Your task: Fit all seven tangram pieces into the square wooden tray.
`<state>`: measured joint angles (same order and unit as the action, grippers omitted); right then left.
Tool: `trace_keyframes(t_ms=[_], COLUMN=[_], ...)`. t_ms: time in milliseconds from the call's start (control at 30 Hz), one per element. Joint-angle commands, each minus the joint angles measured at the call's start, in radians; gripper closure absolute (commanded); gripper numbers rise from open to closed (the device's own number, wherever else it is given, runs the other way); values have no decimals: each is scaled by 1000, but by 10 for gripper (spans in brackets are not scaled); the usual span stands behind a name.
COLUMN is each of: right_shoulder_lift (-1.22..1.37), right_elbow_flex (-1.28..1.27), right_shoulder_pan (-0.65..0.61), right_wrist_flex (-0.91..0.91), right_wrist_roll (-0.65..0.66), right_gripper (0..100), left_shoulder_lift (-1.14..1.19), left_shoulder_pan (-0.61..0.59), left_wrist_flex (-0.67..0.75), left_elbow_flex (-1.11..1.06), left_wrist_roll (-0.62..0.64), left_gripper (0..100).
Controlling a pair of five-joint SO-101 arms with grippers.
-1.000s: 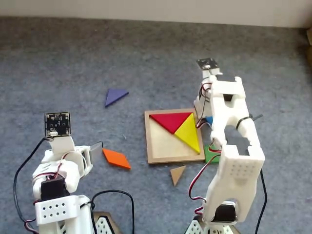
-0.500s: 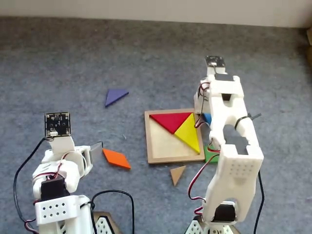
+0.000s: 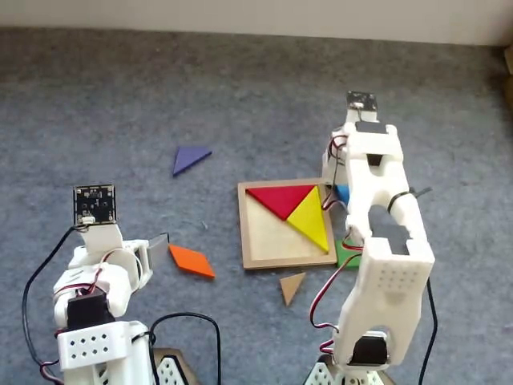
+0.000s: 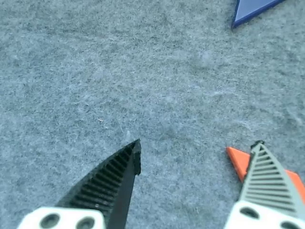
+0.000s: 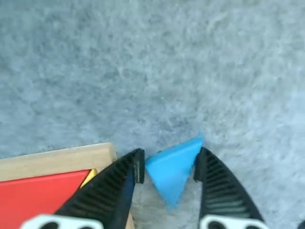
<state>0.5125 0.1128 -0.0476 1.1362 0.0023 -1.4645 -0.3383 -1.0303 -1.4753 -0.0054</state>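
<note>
The square wooden tray [image 3: 255, 241] holds a red triangle [image 3: 280, 199] and a yellow triangle [image 3: 313, 220]. My right gripper [image 5: 170, 152] is just past the tray's far right corner [image 5: 71, 157], closing on a small blue triangle [image 5: 172, 167] that lies on the carpet [image 3: 342, 194]. My left gripper [image 4: 198, 143] is open low over bare carpet, with the orange parallelogram [image 4: 236, 157] beside one fingertip [image 3: 191, 261]. A purple triangle [image 3: 190, 158] lies far left of the tray, and a tan triangle [image 3: 292, 285] lies in front of it. A green piece [image 3: 346, 255] peeks out under the right arm.
Grey carpet covers the whole table. The right arm's white body [image 3: 385, 265] hangs to the right of the tray. A pale wall edge [image 3: 256, 16] runs along the back, with open carpet in front of it.
The right arm's wrist has turned a little, but is still beside the tray. The blue triangle and the other pieces have stayed in place, and the left arm has not moved.
</note>
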Motion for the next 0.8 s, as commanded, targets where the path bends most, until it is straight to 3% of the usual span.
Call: trace_keyframes(t_ms=[0,467,767], right_shoulder_lift=[-12,-116,-243], right_elbow_flex=[53,147,143], right_shoulder_pan=[-21,-27,-130], right_wrist_flex=[1,199,397], right_wrist_roll=[-9,0,0], right_gripper=[882,887,887], left_shoulder_lift=[-8,-8,-8], left_shoulder_pan=[-10,-10,-10], left_wrist_flex=[11,11,12], left_elbow_flex=[7,7,7], left_wrist_roll=[-8,-8,-8], left_gripper=[653,653,653])
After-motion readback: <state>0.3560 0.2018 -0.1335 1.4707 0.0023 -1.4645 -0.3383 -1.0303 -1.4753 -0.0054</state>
